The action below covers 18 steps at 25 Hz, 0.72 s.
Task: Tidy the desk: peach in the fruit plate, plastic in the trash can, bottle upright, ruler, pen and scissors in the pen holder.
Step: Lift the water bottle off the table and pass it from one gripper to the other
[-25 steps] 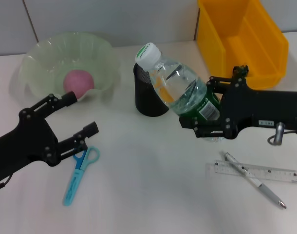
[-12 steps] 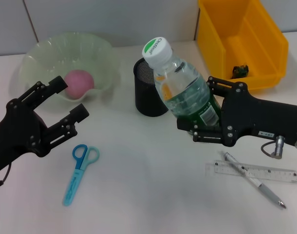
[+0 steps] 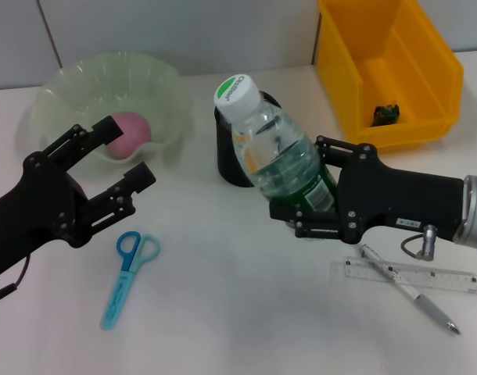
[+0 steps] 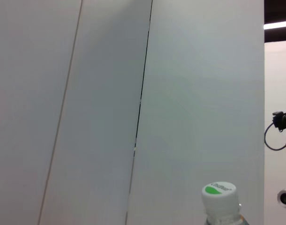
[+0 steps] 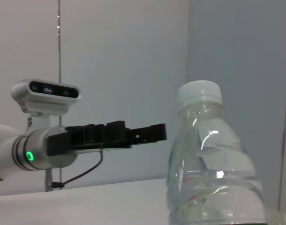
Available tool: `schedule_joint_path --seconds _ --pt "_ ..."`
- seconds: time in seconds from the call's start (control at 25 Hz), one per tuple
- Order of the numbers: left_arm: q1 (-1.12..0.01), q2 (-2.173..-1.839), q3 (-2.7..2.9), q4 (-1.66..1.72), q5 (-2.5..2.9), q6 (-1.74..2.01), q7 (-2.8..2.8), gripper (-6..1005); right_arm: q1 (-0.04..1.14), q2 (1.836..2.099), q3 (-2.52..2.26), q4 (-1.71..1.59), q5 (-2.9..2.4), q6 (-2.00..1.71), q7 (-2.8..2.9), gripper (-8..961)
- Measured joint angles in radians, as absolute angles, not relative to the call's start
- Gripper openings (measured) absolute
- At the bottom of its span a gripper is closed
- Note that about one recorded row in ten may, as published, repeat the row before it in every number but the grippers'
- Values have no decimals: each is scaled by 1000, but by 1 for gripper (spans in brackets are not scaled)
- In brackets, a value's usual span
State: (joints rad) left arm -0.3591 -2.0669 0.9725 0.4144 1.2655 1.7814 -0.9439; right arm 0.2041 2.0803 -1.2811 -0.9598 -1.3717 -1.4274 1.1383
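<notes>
My right gripper (image 3: 305, 195) is shut on a clear water bottle (image 3: 274, 152) with a white and green cap, held nearly upright above the table just in front of the black mesh pen holder (image 3: 227, 160). The bottle also shows in the right wrist view (image 5: 211, 164) and its cap in the left wrist view (image 4: 220, 197). My left gripper (image 3: 121, 156) is open and empty, above the table between the fruit plate (image 3: 66, 98) and the blue scissors (image 3: 127, 277). A pink peach (image 3: 129, 129) lies in the plate. A clear ruler (image 3: 407, 277) and a pen (image 3: 410, 291) lie crossed at the right.
A yellow bin (image 3: 387, 66) stands at the back right with a small dark object (image 3: 385, 114) inside. In the right wrist view my left gripper (image 5: 147, 133) shows farther off, in front of the wall.
My right gripper has carried the bottle leftward and a little forward, keeping it near upright. My left gripper has risen slightly, still open.
</notes>
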Motion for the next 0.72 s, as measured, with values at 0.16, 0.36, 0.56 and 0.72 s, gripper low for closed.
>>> schedule_joint_path --seconds 0.16,0.36,0.56,0.72 --pt "-381 -2068 974 388 1266 1789 -943 716 235 2083 -1305 -910 -1371 -1435 1109 772" --pt "-388 -2069 990 388 1266 1793 -945 715 280 2084 -1308 -846 -1370 -1444 1085 772" --pt "-393 -2069 1001 388 1265 1795 -945 714 312 2086 -1310 -812 -1369 -1455 1071 771" --pt "-404 -2072 1012 378 1265 1796 -945 713 329 2087 -1311 -790 -1367 -1462 1061 771"
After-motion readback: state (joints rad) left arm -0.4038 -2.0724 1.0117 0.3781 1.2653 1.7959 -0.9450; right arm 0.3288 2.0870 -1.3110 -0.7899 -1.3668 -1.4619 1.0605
